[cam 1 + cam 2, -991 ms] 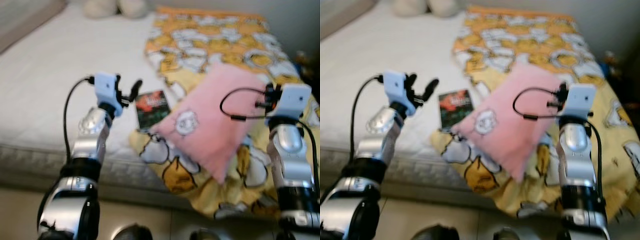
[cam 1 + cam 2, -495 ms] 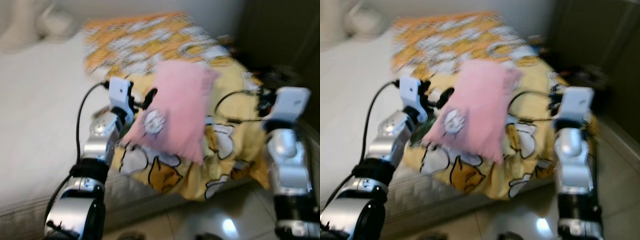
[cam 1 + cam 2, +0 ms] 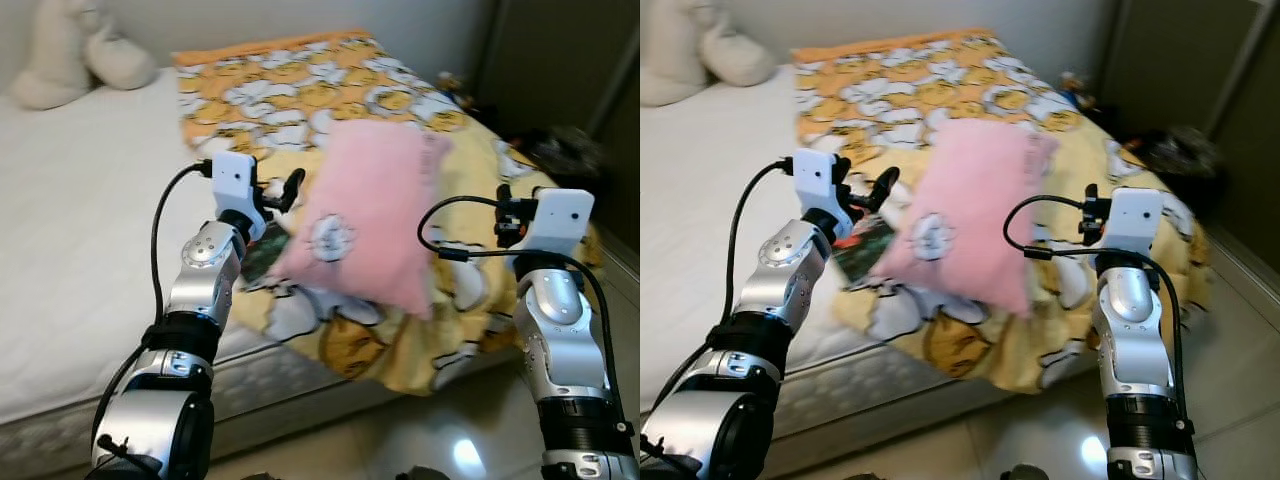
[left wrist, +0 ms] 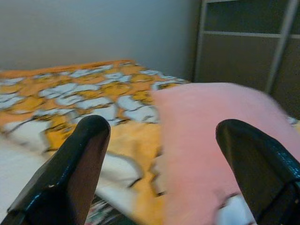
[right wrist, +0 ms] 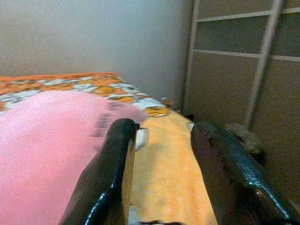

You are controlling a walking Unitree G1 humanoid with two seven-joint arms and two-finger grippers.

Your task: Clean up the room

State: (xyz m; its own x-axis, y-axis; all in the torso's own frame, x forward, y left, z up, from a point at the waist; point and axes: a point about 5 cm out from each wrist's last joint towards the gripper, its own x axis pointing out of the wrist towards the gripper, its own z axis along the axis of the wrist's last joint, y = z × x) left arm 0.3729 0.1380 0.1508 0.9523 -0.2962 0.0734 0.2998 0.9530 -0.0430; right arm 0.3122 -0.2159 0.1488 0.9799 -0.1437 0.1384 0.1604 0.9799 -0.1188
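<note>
Lying on bed, your pink fluffy pillow (image 3: 368, 215) sits between spread left pincer (image 3: 283, 190) and spread right pincer (image 5: 161, 178).

You had two silver arms with black elbow joints, a white camera box on each wrist, looped black cables. Left gripper (image 4: 159, 173) and right gripper (image 5: 164, 178) showed glossy black fingers (image 5: 110, 178).

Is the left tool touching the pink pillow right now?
Cannot tell. In the left eye view the left tool sits right at the pink pillow edge; the left wrist view shows open fingers, neither plainly touching.
</note>
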